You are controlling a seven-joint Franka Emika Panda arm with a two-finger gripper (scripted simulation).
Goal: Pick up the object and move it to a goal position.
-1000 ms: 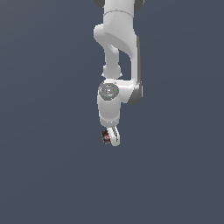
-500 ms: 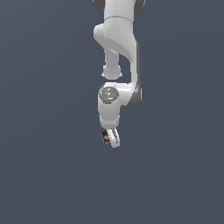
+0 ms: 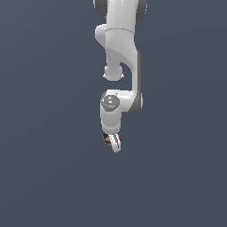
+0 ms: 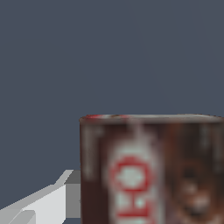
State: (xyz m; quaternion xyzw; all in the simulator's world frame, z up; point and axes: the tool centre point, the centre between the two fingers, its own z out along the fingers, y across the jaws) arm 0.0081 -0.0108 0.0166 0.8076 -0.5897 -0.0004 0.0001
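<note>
The object (image 4: 153,170) is a dark brown box with red and white label markings, filling much of the wrist view close to the camera. In the exterior view only a small dark sliver of the object (image 3: 107,139) shows beside the white fingers. My gripper (image 3: 111,142) hangs at the end of the white arm, pointing down, lowered around the object. One white finger (image 4: 43,203) is at the box's side; the other finger is hidden behind the box.
A plain dark grey-blue surface (image 3: 44,177) fills the background all around. No goal marker or other item shows in either view.
The arm has shifted slightly, with the wrist and gripper a little lower than before. The object stays in place.
</note>
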